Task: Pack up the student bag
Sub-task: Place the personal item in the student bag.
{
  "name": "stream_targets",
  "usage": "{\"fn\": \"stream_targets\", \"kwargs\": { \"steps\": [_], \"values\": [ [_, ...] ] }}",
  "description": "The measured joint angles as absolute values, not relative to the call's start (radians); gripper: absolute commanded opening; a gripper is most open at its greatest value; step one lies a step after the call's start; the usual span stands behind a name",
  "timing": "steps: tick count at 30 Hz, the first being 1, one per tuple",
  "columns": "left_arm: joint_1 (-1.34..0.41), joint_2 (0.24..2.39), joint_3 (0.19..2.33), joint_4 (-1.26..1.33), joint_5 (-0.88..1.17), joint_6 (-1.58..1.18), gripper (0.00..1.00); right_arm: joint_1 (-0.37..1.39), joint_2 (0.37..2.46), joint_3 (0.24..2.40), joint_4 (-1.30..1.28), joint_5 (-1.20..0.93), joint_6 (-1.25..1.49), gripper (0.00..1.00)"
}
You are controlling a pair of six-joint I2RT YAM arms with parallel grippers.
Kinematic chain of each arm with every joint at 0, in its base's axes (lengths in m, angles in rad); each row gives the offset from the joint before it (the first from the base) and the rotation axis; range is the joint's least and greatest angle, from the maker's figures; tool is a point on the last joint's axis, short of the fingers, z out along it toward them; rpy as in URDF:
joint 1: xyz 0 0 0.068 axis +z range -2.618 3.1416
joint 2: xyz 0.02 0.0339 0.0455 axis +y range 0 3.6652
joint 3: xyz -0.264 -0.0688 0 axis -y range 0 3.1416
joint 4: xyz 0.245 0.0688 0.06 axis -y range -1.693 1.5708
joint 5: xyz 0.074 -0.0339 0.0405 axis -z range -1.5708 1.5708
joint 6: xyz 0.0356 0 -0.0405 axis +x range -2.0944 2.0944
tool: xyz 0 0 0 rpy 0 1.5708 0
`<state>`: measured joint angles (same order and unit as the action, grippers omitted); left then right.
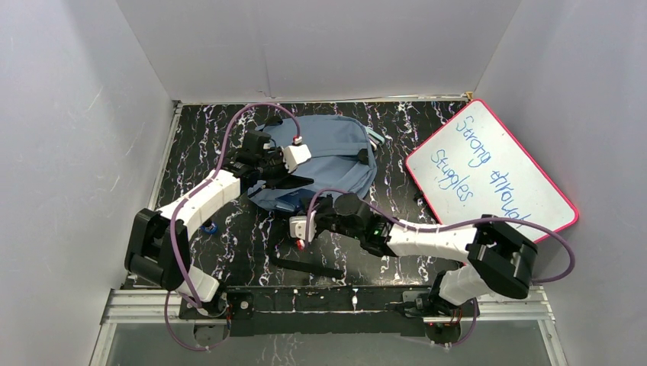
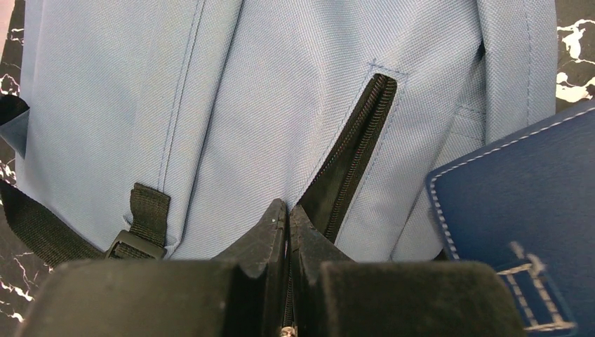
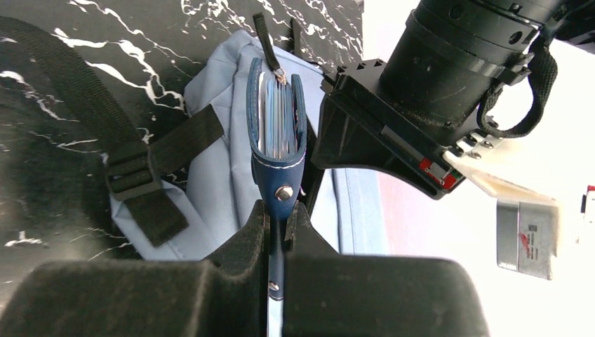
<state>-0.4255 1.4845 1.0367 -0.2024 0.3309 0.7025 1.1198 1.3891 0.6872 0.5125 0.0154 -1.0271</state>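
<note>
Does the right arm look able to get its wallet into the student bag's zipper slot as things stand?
Probably yes, tightly: the right gripper holds the wallet beside the open zipper slot on the student bag with nothing between, but the left gripper, pinched at the slot's end, crowds it.

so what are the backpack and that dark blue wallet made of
Student bag: matte woven fabric, likely nylon or polyester; fine weave grain and stitched seams show. Wallet: smooth dark-blue leather or faux leather, judging by white edge stitching and a metal snap.
</note>
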Motion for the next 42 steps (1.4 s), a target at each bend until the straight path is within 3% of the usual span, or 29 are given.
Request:
{"fn": "stream_targets", "kwargs": {
  "steps": [29,42],
  "values": [
    [-0.424,1.479,1.037,-0.214,0.344,0.657,0.00,1.127,1.710,0.799,0.690,0.206,-1.209,0.00],
    [-0.454,1.478,1.114,-0.336,0.345,0.586,0.00,1.141,1.752,0.823,0.711,0.361,-1.255,0.00]
  ]
}}
